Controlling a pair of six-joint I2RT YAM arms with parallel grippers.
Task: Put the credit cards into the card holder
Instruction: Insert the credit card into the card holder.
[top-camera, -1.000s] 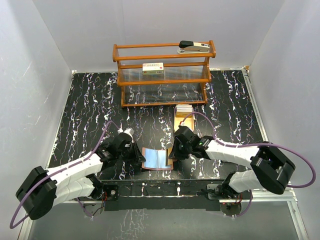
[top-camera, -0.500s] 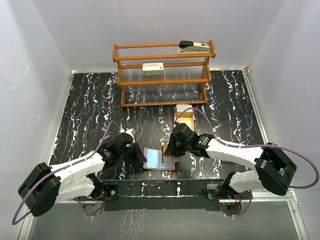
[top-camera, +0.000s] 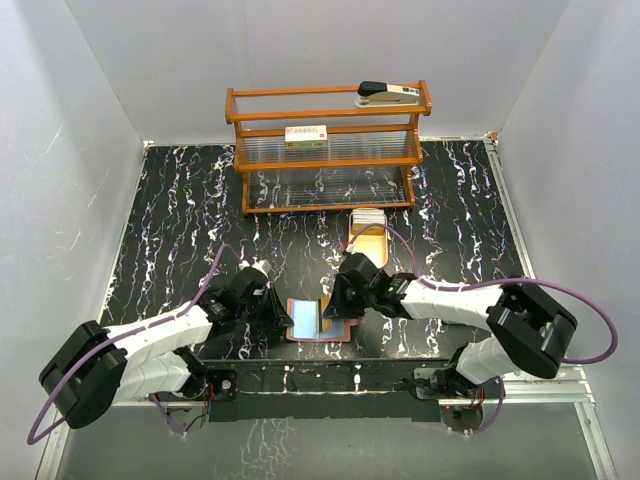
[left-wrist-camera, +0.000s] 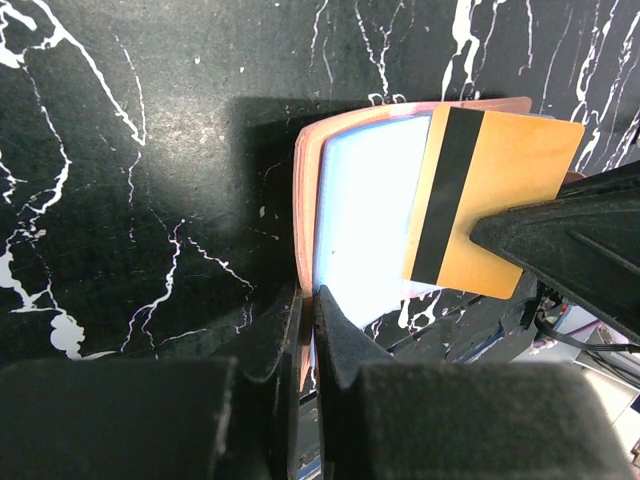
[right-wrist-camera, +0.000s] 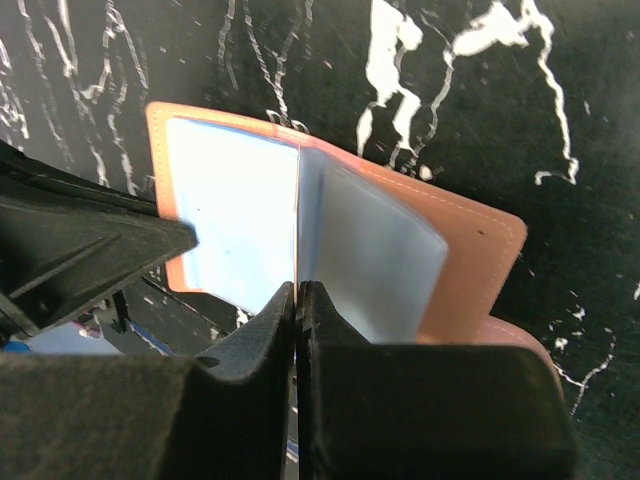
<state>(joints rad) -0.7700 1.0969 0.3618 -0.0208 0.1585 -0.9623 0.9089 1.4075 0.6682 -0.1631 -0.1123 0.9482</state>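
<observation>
The reddish-brown card holder (top-camera: 312, 322) lies open near the table's front edge, its pale blue inner pockets facing up. My left gripper (top-camera: 278, 310) is shut on the holder's left edge, as the left wrist view (left-wrist-camera: 309, 310) shows. My right gripper (top-camera: 336, 302) is shut on an orange-yellow credit card (left-wrist-camera: 500, 185) with a black stripe. It holds the card on edge over the holder's middle fold. In the right wrist view the card (right-wrist-camera: 298, 215) shows edge-on between the closed fingers (right-wrist-camera: 298, 295), above the holder (right-wrist-camera: 470, 260). More cards lie in the wooden tray (top-camera: 368, 232).
A wooden rack (top-camera: 330, 160) stands at the back, with a stapler (top-camera: 388, 94) on top and a cream-and-yellow box (top-camera: 306, 136) on its shelf. The wooden tray sits just in front of the rack, behind my right arm. White walls close in three sides.
My right gripper has moved left with the card, from beside the holder to over its middle. My left gripper has stayed clamped on the holder's left edge.
</observation>
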